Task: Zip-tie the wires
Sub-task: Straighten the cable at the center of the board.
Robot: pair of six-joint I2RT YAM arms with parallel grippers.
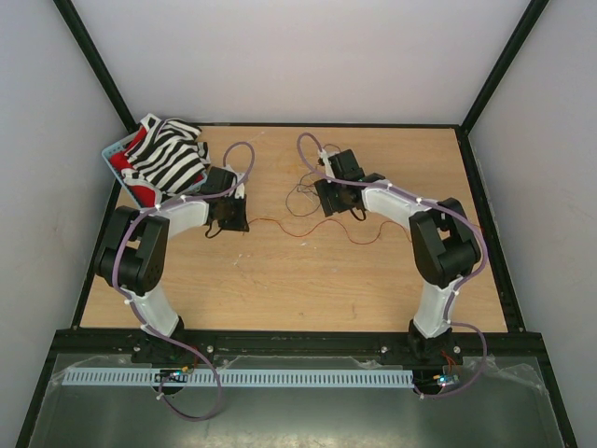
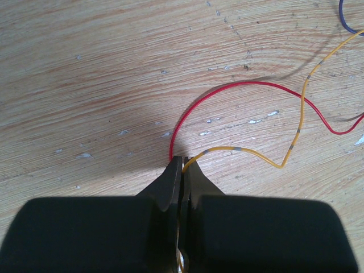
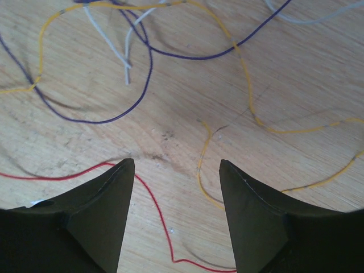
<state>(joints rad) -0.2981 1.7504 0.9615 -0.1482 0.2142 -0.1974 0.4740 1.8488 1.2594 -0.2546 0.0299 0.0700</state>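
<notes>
Several thin, limp red, yellow and purple wires (image 3: 151,57) lay tangled on the wooden table (image 1: 280,280). The left gripper (image 2: 182,162), closed, pinched two strands; the right gripper (image 3: 175,162) gaped empty. Judged light, springy: grasp where bunched.

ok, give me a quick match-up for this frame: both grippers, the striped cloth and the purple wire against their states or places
Things
1. left gripper
2. right gripper
3. striped cloth
4. purple wire

States or places
A. in the basket, far left corner of the table
B. open, holding nothing
C. lying loose in loops on the wood
D. shut on two wires, one red and one yellow

Pairs: 1-D, 2-B, 3-A, 4-C
</notes>
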